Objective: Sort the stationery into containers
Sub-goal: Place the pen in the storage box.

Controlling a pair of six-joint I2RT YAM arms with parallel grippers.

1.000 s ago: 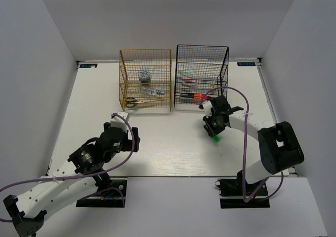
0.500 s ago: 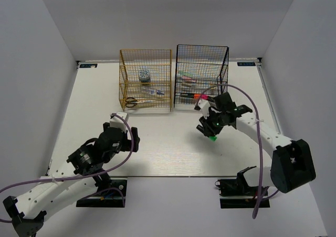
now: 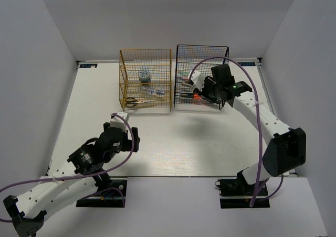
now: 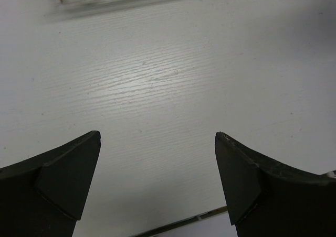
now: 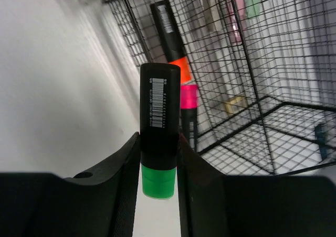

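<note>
Firstly, right claw (image 5: 157,142): closed on the green-capped highlighter (image 5: 159,116), both fingers pressed against the black body just above the green cap.
Held item: cap end sat back toward the wrist; the barcoded butt end pointed out at the black rack (image 5: 252,90). Most of the body stuck out past the fingers.
Position: in the overhead view the claw hung off the table (image 3: 173,142), right at the rack's open front. Whether the butt had crossed the front wire could not be told.
Rack contents: orange highlighter (image 5: 169,32) and pink highlighter (image 5: 188,98) lay end to end along the near edge of a shelf, directly beyond the held one.
Risk 1: butt end could snag a mesh wire on entry; gripped so near the cap, the pen would likely pivot or slip.
Risk 2: a release on top of the orange and pink pens might let it roll back out of the front.
Risk 3: an early release would drop it onto the table short of the rack.
Risk 4: a hard push could shove the light rack backward.
Left claw (image 4: 157,136): jaws apart, holding nothing, over bare table, well apart from the gold rack (image 3: 145,53).
</note>
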